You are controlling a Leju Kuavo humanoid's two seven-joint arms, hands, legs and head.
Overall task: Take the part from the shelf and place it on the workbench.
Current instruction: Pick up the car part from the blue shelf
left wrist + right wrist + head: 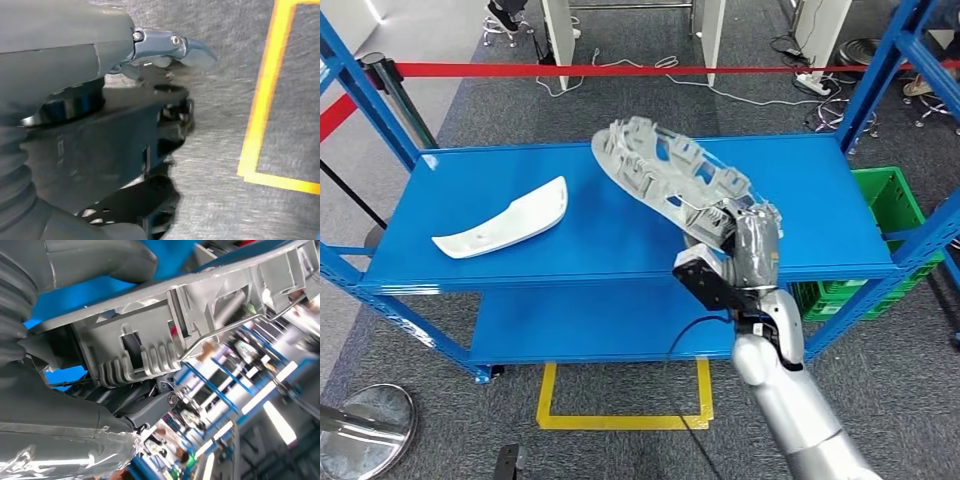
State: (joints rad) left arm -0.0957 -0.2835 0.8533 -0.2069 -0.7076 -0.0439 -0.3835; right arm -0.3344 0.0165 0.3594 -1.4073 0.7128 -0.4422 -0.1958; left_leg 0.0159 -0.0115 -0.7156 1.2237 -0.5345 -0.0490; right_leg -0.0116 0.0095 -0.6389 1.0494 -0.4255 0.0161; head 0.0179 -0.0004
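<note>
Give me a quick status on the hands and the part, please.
Right hand grips grey ribbed part, tilted up off blue shelf. Left hand hangs over floor, grip unclear. White part lies apart, not obstructing.

The right hand [750, 245] is gripping the near end of the grey ribbed part [675, 172], and its fingers are showing wrapped around that end in the head view. The part [158, 340] is running past the right wrist picture's edges, so its full outline is not showing there. In the left wrist view the left hand [166, 50] is showing blurred over the floor; whether its fingers are curled cannot be told.
</note>
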